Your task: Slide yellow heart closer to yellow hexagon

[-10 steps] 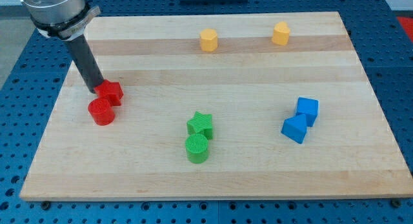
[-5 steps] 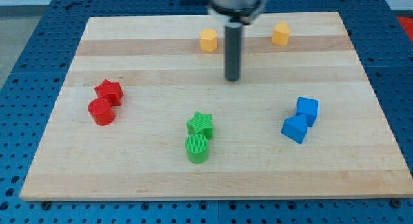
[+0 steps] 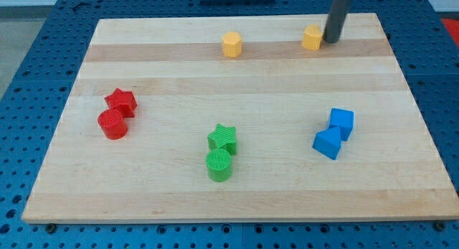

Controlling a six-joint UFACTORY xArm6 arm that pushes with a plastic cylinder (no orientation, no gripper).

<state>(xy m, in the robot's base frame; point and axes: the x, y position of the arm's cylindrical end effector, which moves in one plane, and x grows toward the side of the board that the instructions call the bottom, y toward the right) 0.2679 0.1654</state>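
Observation:
The yellow heart (image 3: 311,38) sits near the view's top, right of centre, on the wooden board (image 3: 237,184). The yellow hexagon (image 3: 231,44) sits to its left, about a hundred pixels away. My tip (image 3: 332,41) stands just right of the yellow heart, at or almost at its right side. The rod rises from there out of the view's top edge.
A red star (image 3: 122,102) and a red cylinder (image 3: 112,124) sit together at the view's left. A green star (image 3: 223,138) and a green cylinder (image 3: 219,164) sit at bottom centre. Two blue blocks (image 3: 335,133) sit at the right.
My tip has moved from the red star at the left, across the board's middle, to the right side of the yellow heart. No block has visibly moved.

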